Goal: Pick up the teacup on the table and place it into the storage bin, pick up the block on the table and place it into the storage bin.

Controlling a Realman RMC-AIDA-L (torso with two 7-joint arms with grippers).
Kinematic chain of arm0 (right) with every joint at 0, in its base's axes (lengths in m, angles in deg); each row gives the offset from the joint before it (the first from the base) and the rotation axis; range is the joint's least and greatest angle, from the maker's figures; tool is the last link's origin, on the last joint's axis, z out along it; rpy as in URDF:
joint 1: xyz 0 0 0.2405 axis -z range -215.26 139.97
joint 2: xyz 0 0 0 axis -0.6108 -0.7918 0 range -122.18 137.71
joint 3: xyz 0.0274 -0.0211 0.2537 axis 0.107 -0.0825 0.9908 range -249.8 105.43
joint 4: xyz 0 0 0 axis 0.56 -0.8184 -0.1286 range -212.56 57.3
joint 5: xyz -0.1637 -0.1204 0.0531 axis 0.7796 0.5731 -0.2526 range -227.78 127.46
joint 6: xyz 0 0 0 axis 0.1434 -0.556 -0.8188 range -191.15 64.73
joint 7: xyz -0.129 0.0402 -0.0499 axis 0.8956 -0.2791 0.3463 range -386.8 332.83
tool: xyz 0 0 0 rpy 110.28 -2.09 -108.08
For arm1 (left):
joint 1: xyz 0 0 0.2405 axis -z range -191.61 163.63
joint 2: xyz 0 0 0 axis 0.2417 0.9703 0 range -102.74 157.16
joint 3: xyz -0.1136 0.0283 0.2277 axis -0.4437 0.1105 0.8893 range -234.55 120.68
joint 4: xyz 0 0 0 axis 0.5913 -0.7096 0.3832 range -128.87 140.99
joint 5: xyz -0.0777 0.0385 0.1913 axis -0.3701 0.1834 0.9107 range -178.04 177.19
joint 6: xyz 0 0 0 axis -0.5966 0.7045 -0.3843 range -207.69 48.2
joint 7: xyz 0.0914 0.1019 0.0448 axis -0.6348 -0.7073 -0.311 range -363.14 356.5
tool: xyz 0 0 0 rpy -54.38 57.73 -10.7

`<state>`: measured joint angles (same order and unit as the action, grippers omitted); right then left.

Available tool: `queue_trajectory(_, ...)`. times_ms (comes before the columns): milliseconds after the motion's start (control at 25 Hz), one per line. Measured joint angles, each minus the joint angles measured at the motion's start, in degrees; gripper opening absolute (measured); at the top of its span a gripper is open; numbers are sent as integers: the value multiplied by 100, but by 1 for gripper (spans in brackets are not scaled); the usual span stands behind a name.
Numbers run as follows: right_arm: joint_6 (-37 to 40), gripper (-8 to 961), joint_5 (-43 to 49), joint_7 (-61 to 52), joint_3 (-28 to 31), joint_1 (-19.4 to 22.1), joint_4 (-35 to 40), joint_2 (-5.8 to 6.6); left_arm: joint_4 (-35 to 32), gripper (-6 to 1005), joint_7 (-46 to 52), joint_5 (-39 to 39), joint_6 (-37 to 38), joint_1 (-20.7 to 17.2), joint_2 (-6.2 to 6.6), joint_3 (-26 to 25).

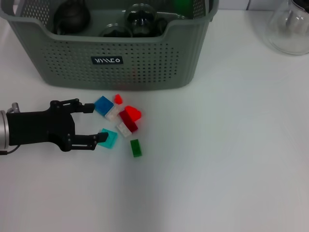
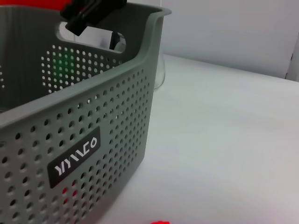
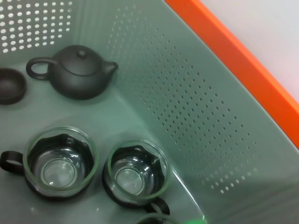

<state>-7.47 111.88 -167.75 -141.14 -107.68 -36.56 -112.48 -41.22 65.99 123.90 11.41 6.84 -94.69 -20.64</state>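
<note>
Head view: the left gripper (image 1: 98, 123) lies low near the table's (image 1: 231, 159) left edge, fingers spread wide and empty, tips flanking the blue block (image 1: 103, 105) and teal block (image 1: 109, 138). Behind stands the storage bin (image 1: 145, 67).

Left wrist view: the bin's label (image 2: 74, 155) faces out.

Right wrist view: 2 glass teacups (image 3: 60, 161) and a dark teapot (image 3: 77, 77) sit inside the bin; the right gripper's fingers cannot be told.

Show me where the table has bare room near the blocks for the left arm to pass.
Bare table lies in front of the green block and to its right, up to the glass vessel. It is crowded between the left gripper and the storage bin, where the block pile sits.
</note>
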Motion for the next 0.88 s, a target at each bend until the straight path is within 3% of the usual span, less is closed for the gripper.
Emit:
queue_trajectory(160,12,317,2,0,-63,37,191,0,0,858,-2,-5,-2,6,0,0)
queue_trajectory(400,333,577,-212,2,-259,298,1151,-38,0,858,3,-5,-3,7,0,0)
queue_trajectory(600,1127,784,-1333,94,-555,1078,3066,1,1,859,4,-7,-2,-24,4,-5)
queue_trajectory(800,2371,911,-2654,262,-453,1936,4865,21,0,859,-5,-6,-1,-37,12,-13)
queue_trajectory(880,3046,910,-3148,326,-317,2170,5222,35,0,858,-5,8,-1,-42,19,-18)
